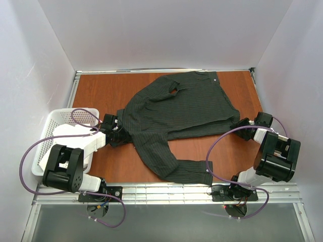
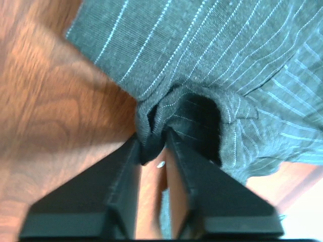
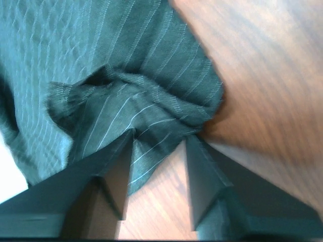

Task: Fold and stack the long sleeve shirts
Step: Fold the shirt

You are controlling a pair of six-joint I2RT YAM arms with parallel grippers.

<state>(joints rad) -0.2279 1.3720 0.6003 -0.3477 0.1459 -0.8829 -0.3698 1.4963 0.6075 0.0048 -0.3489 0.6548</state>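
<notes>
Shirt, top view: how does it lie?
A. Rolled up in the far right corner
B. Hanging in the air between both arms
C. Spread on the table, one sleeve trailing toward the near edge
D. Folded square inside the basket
C: the shirt lies spread flat on the table, and one sleeve runs down toward the near edge.

Robot test cell, lab-like: plain white panels (image 1: 151,30) box in a wood-grain table (image 1: 101,91). Aluminium rails (image 1: 166,191) at the near edge carry left arm (image 1: 65,169) and right arm (image 1: 275,159) — purple cables (image 1: 25,161) looping loose.
</notes>
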